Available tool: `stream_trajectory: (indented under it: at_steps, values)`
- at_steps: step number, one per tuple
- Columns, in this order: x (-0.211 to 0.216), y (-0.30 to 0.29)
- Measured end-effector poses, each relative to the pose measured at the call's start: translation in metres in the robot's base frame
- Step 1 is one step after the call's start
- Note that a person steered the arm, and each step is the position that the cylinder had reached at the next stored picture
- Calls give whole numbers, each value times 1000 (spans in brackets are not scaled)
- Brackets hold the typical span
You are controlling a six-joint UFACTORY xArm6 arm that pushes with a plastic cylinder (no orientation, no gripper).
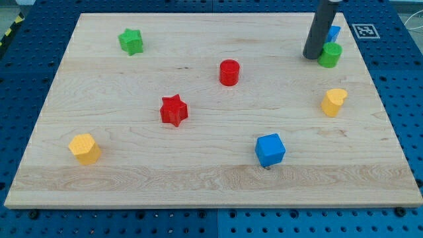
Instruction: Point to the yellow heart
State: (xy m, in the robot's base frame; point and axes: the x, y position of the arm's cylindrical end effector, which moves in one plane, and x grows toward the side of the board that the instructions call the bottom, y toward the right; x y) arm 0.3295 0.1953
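Camera view: wooden counter [198, 178] sits on a blue pegboard base [26, 66]. Eight blocks on it.

My tip [310, 57] — lower end of the dark rod — is at the view's top right, down at the counter surface. No jaws on this tool, just a straight rod, so nothing is clenched or grasped; it holds nothing. The tip sits just beside the green cylinder [330, 54], on that block's left; touching or a hair apart, can't tell. A blue block [334, 32] is partly hidden behind the rod, just above the green cylinder; shape not clear.

Yellow heart [334, 102] is on the view's right side, below the green cylinder and below the tip, clearly apart from both. The tip is not at it.

Other blocks:
- green star [131, 41] at the top left
- red cylinder [229, 72] near the top centre
- red star [174, 110] left of centre, below and left of the red cylinder
- yellow hexagon [84, 148] at the bottom left
- blue cube [269, 149] at the bottom, right of centre — below and left of the yellow heart

A printed marker tag [364, 30] sits at the counter's top right corner.
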Motion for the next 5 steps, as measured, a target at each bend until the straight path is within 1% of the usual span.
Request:
stream_trajectory:
  at_steps: [2,3,4,5]
  values:
    - [0,0]
    - [18,-29]
    - [60,-50]
    - [118,-51]
